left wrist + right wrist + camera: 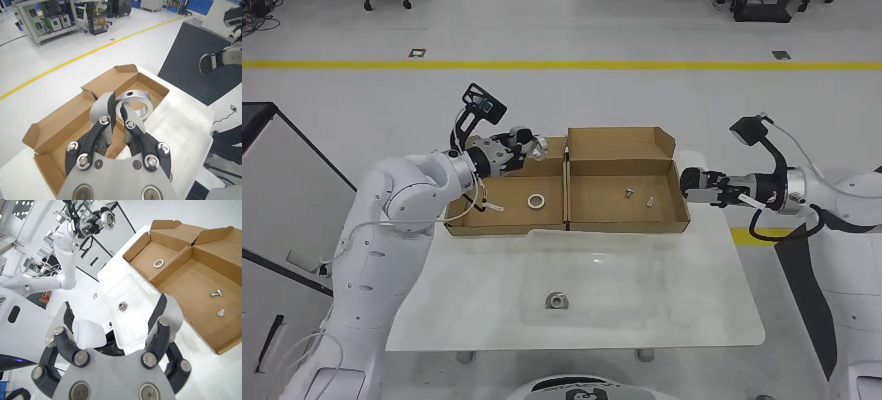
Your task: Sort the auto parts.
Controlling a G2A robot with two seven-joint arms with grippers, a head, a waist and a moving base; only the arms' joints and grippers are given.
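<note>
My left gripper [117, 104] is shut on the wall of a silver shaft collar [143, 97], held in the air above the back of the left cardboard box [504, 205]. From the right wrist, the same collar [108, 219] shows far off in that gripper. A smaller metal ring [536, 201] lies on the left box's floor. Three bolts [216, 293] lie in the right cardboard box [617, 150]. A flanged metal part [557, 300] sits in the clear tray [622, 290]. Beside the right box's outer side, my right gripper [687, 186] hangs open with nothing between its fingers [158, 311].
The two open boxes stand side by side along the table's far edge, flaps raised. The clear tray takes up the middle of the white table [712, 300]. A dark panel [189, 56] stands on the floor beyond the table.
</note>
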